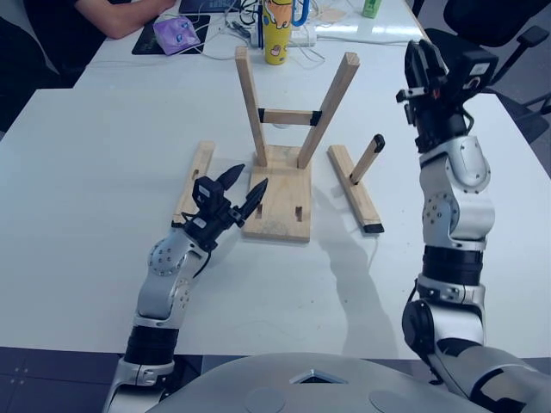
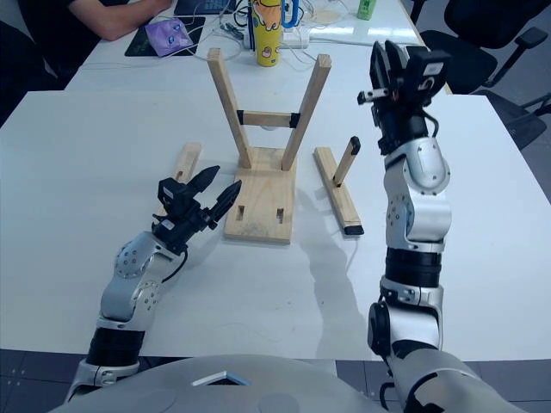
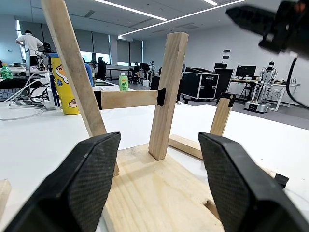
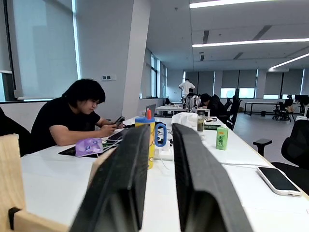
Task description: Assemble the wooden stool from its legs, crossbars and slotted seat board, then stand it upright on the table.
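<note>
The slotted seat board (image 1: pixel 280 206) lies flat at the table's middle. Two legs (image 1: pixel 250 103) (image 1: pixel 331 107) stand up from its far end, joined by a crossbar (image 1: pixel 288 117). A loose leg (image 1: pixel 353 200) lies to its right with a short crossbar (image 1: pixel 367 159) sticking up from it. Another loose leg (image 1: pixel 196 176) lies to the board's left. My left gripper (image 1: pixel 250 179) is open just above the board's left edge, holding nothing; its fingers (image 3: pixel 91 183) frame the board. My right gripper (image 1: pixel 424 60) is raised high at the right, its fingers (image 4: pixel 120 183) close together on nothing.
A yellow mug (image 1: pixel 277 34), cables and a purple pouch (image 1: pixel 176 34) sit on the far table, where a person's arm rests. An office chair (image 1: pixel 508 39) stands at the back right. Bare white tabletop (image 1: pixel 86 172) spreads on both sides and in front.
</note>
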Robot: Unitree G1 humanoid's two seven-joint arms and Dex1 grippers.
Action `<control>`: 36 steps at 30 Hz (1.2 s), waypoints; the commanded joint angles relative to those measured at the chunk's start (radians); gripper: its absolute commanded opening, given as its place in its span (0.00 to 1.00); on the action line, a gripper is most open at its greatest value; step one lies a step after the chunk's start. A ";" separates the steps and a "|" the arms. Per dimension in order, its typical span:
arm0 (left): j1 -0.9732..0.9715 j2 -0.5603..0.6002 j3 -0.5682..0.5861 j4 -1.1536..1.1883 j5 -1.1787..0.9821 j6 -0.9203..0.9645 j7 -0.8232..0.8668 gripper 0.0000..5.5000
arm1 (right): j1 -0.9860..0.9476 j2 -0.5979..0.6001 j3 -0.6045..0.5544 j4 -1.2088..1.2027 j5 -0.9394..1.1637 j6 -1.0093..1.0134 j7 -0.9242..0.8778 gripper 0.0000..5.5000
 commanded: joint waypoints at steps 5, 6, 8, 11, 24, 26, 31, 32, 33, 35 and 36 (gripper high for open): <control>-0.023 -0.019 -0.021 0.050 0.068 -0.038 0.033 0.54 | -0.139 -0.006 0.003 0.252 -0.008 -0.037 0.049 0.01; -0.023 -0.020 -0.021 0.053 0.070 -0.040 0.035 0.54 | -0.152 -0.005 0.004 0.273 -0.012 -0.064 0.057 0.01; -0.026 -0.021 -0.022 0.057 0.074 -0.042 0.037 0.54 | -0.186 -0.003 0.006 0.314 -0.021 -0.114 0.067 0.01; -0.031 -0.020 -0.023 0.060 0.072 -0.042 0.036 0.54 | -0.206 -0.002 0.005 0.371 -0.039 -0.174 0.065 0.01; -0.059 -0.009 -0.002 0.071 0.049 -0.034 0.020 0.54 | -0.017 0.059 0.099 0.531 -0.108 0.030 0.009 0.01; -0.060 -0.010 -0.004 0.077 0.052 -0.036 0.017 0.54 | -0.030 0.060 0.102 0.531 -0.110 0.018 0.006 0.01; -0.066 -0.013 -0.004 0.085 0.052 -0.040 0.015 0.54 | -0.021 0.060 0.106 0.535 -0.123 0.005 -0.004 0.01; -0.068 -0.013 -0.004 0.086 0.051 -0.040 0.015 0.54 | -0.015 0.059 0.107 0.530 -0.124 0.003 -0.004 0.01; -0.068 -0.012 -0.003 0.086 0.051 -0.041 0.015 0.54 | -0.012 0.058 0.108 0.525 -0.128 -0.002 -0.008 0.01; -0.067 -0.011 0.000 0.087 0.050 -0.043 0.015 0.54 | -0.010 0.056 0.109 0.512 -0.133 -0.016 -0.014 0.01; -0.065 -0.011 0.001 0.086 0.050 -0.044 0.016 0.54 | -0.011 0.055 0.109 0.504 -0.135 -0.027 -0.015 0.01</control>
